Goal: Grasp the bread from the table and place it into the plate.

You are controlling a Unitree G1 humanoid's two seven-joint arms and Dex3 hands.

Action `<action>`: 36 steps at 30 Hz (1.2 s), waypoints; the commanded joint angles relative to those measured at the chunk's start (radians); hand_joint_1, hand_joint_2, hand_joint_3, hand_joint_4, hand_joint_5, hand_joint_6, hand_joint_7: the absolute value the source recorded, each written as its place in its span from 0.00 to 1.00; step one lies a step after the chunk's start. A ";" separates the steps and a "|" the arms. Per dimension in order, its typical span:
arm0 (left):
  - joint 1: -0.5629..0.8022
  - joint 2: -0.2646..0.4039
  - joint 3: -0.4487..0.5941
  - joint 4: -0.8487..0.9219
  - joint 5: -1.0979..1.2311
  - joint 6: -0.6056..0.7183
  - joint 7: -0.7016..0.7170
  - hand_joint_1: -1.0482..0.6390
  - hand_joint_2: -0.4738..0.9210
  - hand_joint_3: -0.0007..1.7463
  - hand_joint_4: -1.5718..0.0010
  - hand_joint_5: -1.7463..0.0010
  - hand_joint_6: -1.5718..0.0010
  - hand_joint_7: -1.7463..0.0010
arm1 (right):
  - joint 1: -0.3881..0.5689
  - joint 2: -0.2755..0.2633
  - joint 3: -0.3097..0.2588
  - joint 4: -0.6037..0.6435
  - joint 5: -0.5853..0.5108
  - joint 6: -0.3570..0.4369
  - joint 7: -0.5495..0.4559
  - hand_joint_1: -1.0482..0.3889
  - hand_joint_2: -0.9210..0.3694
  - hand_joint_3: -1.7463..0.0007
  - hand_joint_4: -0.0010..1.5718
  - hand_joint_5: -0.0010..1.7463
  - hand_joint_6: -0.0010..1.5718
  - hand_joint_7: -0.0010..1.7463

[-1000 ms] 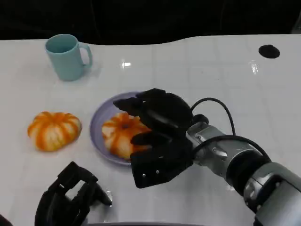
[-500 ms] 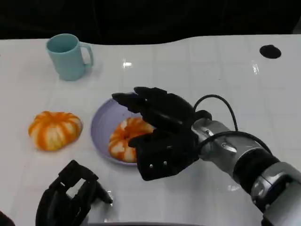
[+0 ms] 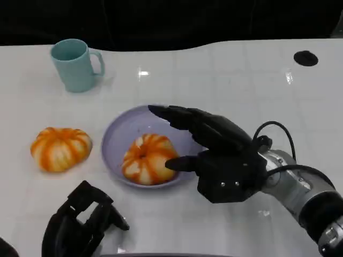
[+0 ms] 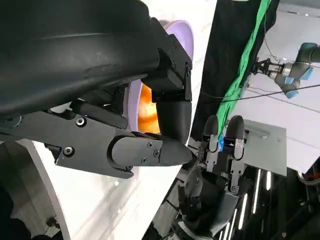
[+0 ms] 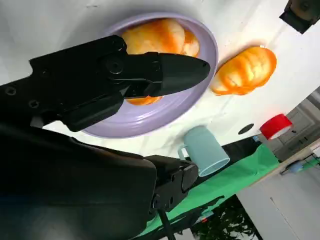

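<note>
Nearest the robot, the left hand (image 3: 80, 227) hovers low over the white table (image 3: 225, 85), its fingers curled in with nothing in them. Beyond it, the right hand (image 3: 214, 152) hovers at the right edge of the lavender plate (image 3: 115, 134), fingers spread and straight, thumb apart, holding nothing. An orange-striped bread bun (image 3: 147, 159) lies in the plate, just beside the thumb tip. A second striped bun (image 3: 60, 148) sits on the table left of the plate. Farther back stands a teal mug (image 3: 75, 64).
</note>
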 commanded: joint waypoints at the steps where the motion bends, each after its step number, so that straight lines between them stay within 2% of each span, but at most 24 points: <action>1: 0.000 0.011 0.004 0.005 -0.004 -0.006 0.005 0.31 1.00 0.15 0.61 0.00 0.67 0.14 | 0.005 -0.011 -0.019 -0.026 0.014 0.000 0.014 0.13 0.00 0.74 0.06 0.03 0.07 0.02; 4: 0.000 0.011 0.004 0.005 -0.004 -0.006 0.005 0.31 1.00 0.15 0.61 0.00 0.67 0.15 | 0.006 -0.011 -0.020 -0.029 0.014 0.001 0.016 0.13 0.00 0.74 0.06 0.03 0.07 0.02; 5: -0.003 0.012 0.003 0.002 -0.007 0.006 0.009 0.31 1.00 0.15 0.61 0.00 0.67 0.15 | 0.111 -0.005 -0.110 -0.088 0.217 -0.036 0.128 0.13 0.00 0.74 0.06 0.03 0.07 0.02; 6: -0.005 0.012 0.003 0.001 -0.008 0.014 0.012 0.32 1.00 0.14 0.61 0.00 0.67 0.15 | 0.198 -0.001 -0.184 -0.140 0.388 -0.065 0.227 0.21 0.00 0.76 0.25 0.20 0.27 0.14; 7: -0.006 0.012 0.003 0.000 -0.009 0.019 0.013 0.32 1.00 0.14 0.61 0.00 0.67 0.15 | 0.258 0.002 -0.235 -0.178 0.508 -0.083 0.300 0.25 0.00 0.77 0.30 0.31 0.33 0.21; 8: -0.007 0.011 0.003 -0.001 -0.009 0.021 0.014 0.32 1.00 0.14 0.61 0.00 0.67 0.15 | 0.291 0.004 -0.263 -0.203 0.577 -0.088 0.347 0.27 0.00 0.78 0.33 0.36 0.36 0.25; 10: -0.007 0.011 0.004 -0.001 -0.008 0.021 0.014 0.32 1.00 0.14 0.61 0.00 0.67 0.15 | 0.302 0.004 -0.274 -0.221 0.603 -0.077 0.383 0.28 0.00 0.78 0.35 0.41 0.38 0.28; 14: -0.007 0.011 0.005 -0.003 -0.007 0.024 0.014 0.32 1.00 0.14 0.61 0.00 0.67 0.15 | 0.318 0.010 -0.301 -0.252 0.634 -0.053 0.447 0.29 0.00 0.78 0.35 0.43 0.39 0.30; 15: -0.005 0.012 0.003 -0.005 -0.002 0.022 0.017 0.32 1.00 0.14 0.61 0.00 0.67 0.15 | 0.352 0.014 -0.329 -0.279 0.706 -0.015 0.505 0.29 0.00 0.78 0.35 0.43 0.39 0.30; 16: -0.006 0.014 0.003 -0.003 -0.001 0.016 0.013 0.32 1.00 0.14 0.62 0.00 0.67 0.14 | 0.385 0.016 -0.355 -0.293 0.762 -0.001 0.555 0.30 0.00 0.78 0.37 0.59 0.40 0.42; 17: -0.006 0.015 0.003 -0.002 0.000 0.011 0.010 0.32 1.00 0.15 0.62 0.00 0.67 0.14 | 0.407 0.017 -0.374 -0.305 0.800 0.011 0.592 0.31 0.00 0.77 0.36 0.69 0.38 0.51; 19: -0.007 0.015 0.003 0.000 -0.001 0.007 0.007 0.32 1.00 0.15 0.62 0.00 0.68 0.14 | 0.425 0.020 -0.395 -0.316 0.825 0.021 0.629 0.31 0.00 0.77 0.35 0.78 0.37 0.58; 27: -0.007 0.016 0.002 0.001 -0.002 0.006 0.007 0.32 1.00 0.16 0.62 0.00 0.68 0.14 | 0.431 0.037 -0.434 -0.332 0.813 0.044 0.665 0.31 0.00 0.77 0.35 0.80 0.36 0.61; 28: -0.002 0.017 0.002 -0.006 -0.002 0.012 0.010 0.32 1.00 0.16 0.62 0.00 0.68 0.13 | 0.477 0.034 -0.451 -0.369 0.853 0.085 0.682 0.31 0.00 0.77 0.35 0.80 0.36 0.62; 29: 0.001 0.019 0.002 -0.011 -0.001 0.012 0.012 0.32 1.00 0.15 0.62 0.00 0.68 0.15 | 0.534 0.026 -0.466 -0.416 0.904 0.147 0.710 0.28 0.00 0.78 0.47 0.92 0.44 0.76; 31: 0.005 0.023 0.001 -0.018 0.003 0.013 0.015 0.32 1.00 0.16 0.62 0.00 0.68 0.15 | 0.620 0.012 -0.483 -0.496 0.963 0.247 0.740 0.30 0.00 0.80 0.48 0.98 0.44 0.82; 33: 0.005 0.025 0.001 -0.019 0.003 0.014 0.018 0.32 1.00 0.16 0.62 0.00 0.67 0.15 | 0.673 0.001 -0.489 -0.551 0.979 0.321 0.742 0.31 0.00 0.80 0.53 0.99 0.47 0.86; 34: 0.005 0.026 0.002 -0.019 0.003 0.014 0.018 0.31 1.00 0.15 0.62 0.00 0.68 0.14 | 0.693 -0.003 -0.492 -0.575 0.984 0.355 0.741 0.33 0.00 0.78 0.56 1.00 0.47 0.93; 36: 0.005 0.026 0.002 -0.019 0.001 0.014 0.019 0.31 1.00 0.15 0.62 0.00 0.68 0.14 | 0.712 -0.006 -0.498 -0.606 0.985 0.397 0.740 0.34 0.00 0.77 0.58 1.00 0.47 0.97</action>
